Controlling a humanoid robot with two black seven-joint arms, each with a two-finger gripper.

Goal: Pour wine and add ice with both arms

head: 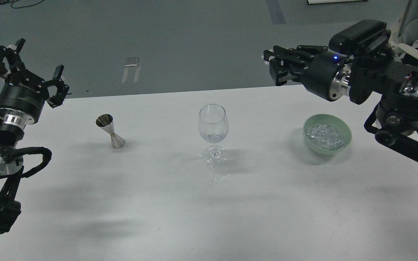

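From the head view, a white table (158, 203) stretched across the frame with three things standing on it in a rough row. In the middle stood a clear stemmed glass (213, 132), upright, with a faint trace of wine (213, 137) low in its bowl, hardly visible. To its left, well apart, a small metal measuring cup (110, 131) shaped like an hourglass stood leaning a little to one side. To the right of the glass, also well apart, sat a pale green bowl (345, 135) holding a heap of ice (326, 136), clear cubes with whitish glints.

The left gripper (29, 70) hung above the table's far left corner, pointing up and away, its fingers spread wide with nothing between them. It was well apart from the measuring cup below and to its right. A silver wrist ring and a looping black cable showed lower on that arm.

The right gripper (276, 67) reached in from the right, level and pointing left, above the far edge of the table and up behind the bowl. Its fingers lay close together, seen side-on and dark; whether they were parted or closed could not be told. A small blue light glowed on its wrist.
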